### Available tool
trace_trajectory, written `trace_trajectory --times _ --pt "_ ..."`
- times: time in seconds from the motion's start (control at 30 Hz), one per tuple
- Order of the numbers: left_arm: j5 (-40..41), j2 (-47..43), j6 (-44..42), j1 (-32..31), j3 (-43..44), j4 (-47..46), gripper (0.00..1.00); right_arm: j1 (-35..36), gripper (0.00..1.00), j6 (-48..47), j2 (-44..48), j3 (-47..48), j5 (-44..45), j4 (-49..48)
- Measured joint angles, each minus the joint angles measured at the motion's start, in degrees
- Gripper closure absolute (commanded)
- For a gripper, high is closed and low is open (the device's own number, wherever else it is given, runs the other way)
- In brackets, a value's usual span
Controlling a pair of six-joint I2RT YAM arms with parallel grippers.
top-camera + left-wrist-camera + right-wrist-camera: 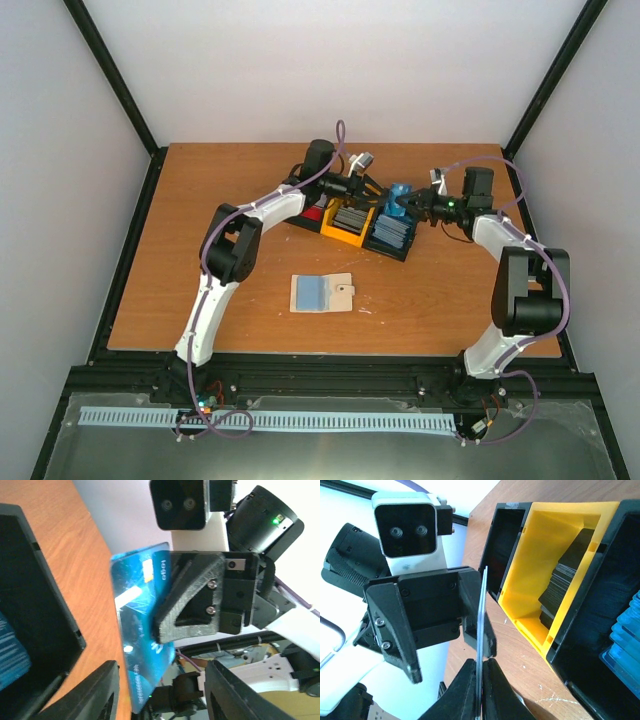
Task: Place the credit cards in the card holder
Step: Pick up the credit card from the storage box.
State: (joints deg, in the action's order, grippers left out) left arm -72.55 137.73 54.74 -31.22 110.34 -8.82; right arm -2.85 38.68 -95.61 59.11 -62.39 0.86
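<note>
My right gripper [412, 205] is shut on a blue credit card [401, 193] and holds it upright above the right end of the bin tray. In the right wrist view the card [481, 605] shows edge-on between the shut fingers of that gripper [481, 662]. My left gripper [380, 195] faces it, open. In the left wrist view the card's [137, 630] free end lies between the spread fingers of the left gripper [161, 672], closer to one of them. The tan card holder [342, 290] lies open on the table, with a pale blue card [311, 293] on its left half.
The black-and-yellow bin tray [335, 236] stands behind the card holder and holds red cards [312, 212], dark grey cards [350, 218] and blue cards [392, 232]. The right wrist view shows its yellow compartment [540, 545] with dark cards [570, 575].
</note>
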Motion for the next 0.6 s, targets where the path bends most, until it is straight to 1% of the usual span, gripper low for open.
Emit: trace_trajectory --times 0.1,0.3,0.47,0.6 --pt "-1.1 0.0 2.0 -0.1 0.0 -1.8 0.6 0.0 0.95 0.0 -0.8 0.6 0.0 -0.5" --pt "-1.4 1.6 3.1 -0.2 1.0 -1.4 0.65 0.0 0.96 0.5 -1.8 1.2 -0.5 -1.8" --pt "0.5 3.7 1.6 -0.3 3.4 3.9 0.64 0.0 0.97 0.8 -2.0 1.2 -1.1 -2.1" --pt "1.2 3.8 0.7 -0.3 4.2 6.1 0.64 0.0 0.97 0.8 -2.0 1.2 -1.0 -2.0"
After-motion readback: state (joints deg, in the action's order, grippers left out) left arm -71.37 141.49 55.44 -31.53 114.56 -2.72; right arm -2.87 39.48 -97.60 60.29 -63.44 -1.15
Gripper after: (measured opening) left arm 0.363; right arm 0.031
